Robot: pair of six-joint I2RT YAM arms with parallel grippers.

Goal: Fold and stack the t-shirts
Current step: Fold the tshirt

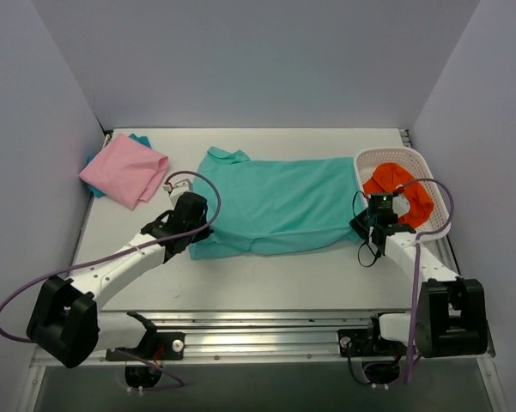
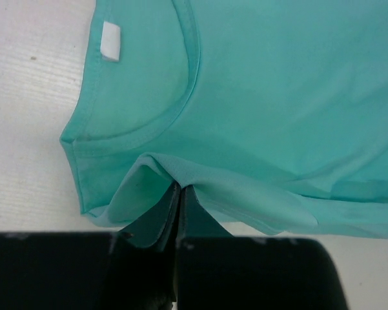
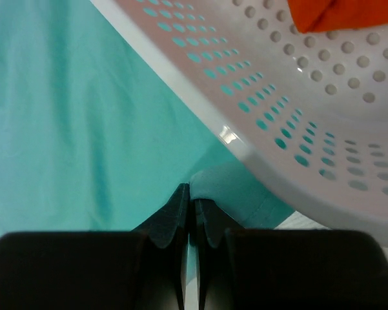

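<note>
A mint-teal t-shirt (image 1: 279, 204) lies spread across the middle of the table, neck end at the left. My left gripper (image 1: 191, 225) is shut on the shirt's near left edge; in the left wrist view (image 2: 181, 187) a fold of teal cloth (image 2: 245, 97) is pinched between the jaws below the collar. My right gripper (image 1: 371, 225) is shut on the shirt's near right corner; the right wrist view (image 3: 192, 192) shows the teal cloth (image 3: 84, 129) caught in the jaws beside the basket. A folded pink t-shirt (image 1: 124, 170) lies at the far left over a teal one.
A white perforated basket (image 1: 412, 163) stands at the right edge, partly over the shirt's right end, with an orange garment (image 1: 403, 193) inside. Its rim (image 3: 245, 155) is close above my right fingers. White walls enclose the table.
</note>
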